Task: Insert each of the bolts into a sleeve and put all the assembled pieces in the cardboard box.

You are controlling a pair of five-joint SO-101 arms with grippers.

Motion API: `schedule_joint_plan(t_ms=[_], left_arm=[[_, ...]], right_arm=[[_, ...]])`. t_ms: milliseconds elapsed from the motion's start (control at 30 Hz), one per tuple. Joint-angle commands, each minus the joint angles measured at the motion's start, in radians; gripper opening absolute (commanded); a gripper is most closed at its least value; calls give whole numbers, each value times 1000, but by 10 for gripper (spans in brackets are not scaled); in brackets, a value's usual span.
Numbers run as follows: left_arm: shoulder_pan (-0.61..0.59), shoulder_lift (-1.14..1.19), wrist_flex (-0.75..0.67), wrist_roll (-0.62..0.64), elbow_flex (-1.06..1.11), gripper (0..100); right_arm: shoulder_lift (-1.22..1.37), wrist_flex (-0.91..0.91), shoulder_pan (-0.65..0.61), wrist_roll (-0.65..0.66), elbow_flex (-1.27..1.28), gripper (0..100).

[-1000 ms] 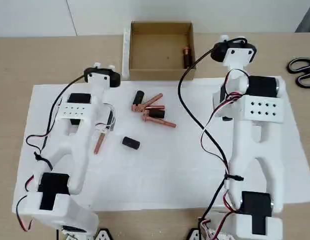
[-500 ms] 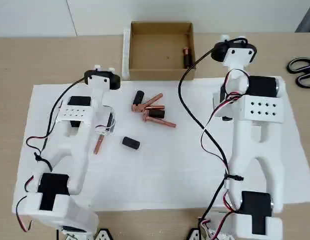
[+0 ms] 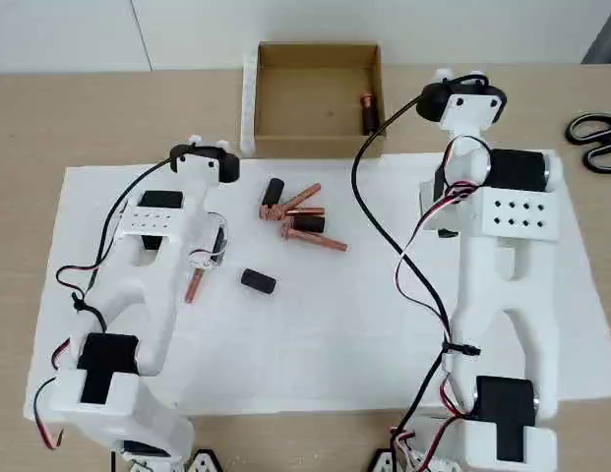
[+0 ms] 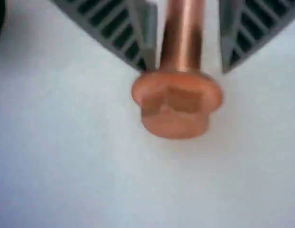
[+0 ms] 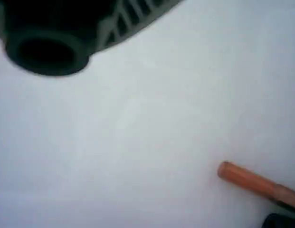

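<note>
Copper bolt [image 4: 178, 102] lies flat on the white sheet [image 3: 335, 334], left side of the table. Its long axis runs roughly toward the cardboard box [image 3: 305, 98], slightly slanted, with the flanged head at the far end. Left gripper [image 4: 186, 66] is down over it, jaws narrowly apart and straddling the shank. One finger [image 4: 133, 33] is against the shank; the other has a sliver of gap. Right gripper [image 5: 90, 28] holds a black sleeve [image 5: 45, 50] above the sheet, bore open.
</note>
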Motion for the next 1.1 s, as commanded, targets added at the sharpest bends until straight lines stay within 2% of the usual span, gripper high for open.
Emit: schedule_joint_plan(t_ms=[0, 233, 600, 733, 1067], left_arm=[[-2, -3, -20, -6, -19, 53], [-2, -8, -17, -5, -25, 51], [0, -8, 71, -2, -116, 21], [0, -9, 175, -2, -225, 8], [-5, -9, 566, -2, -711, 6]], right_arm=[[-61, 5, -4, -11, -8, 4], [-61, 5, -4, -11, -8, 4], [-91, 5, -4, -9, -8, 4], [-199, 5, -10, -3, -8, 4], [-432, 59, -140, -2, 5, 4]])
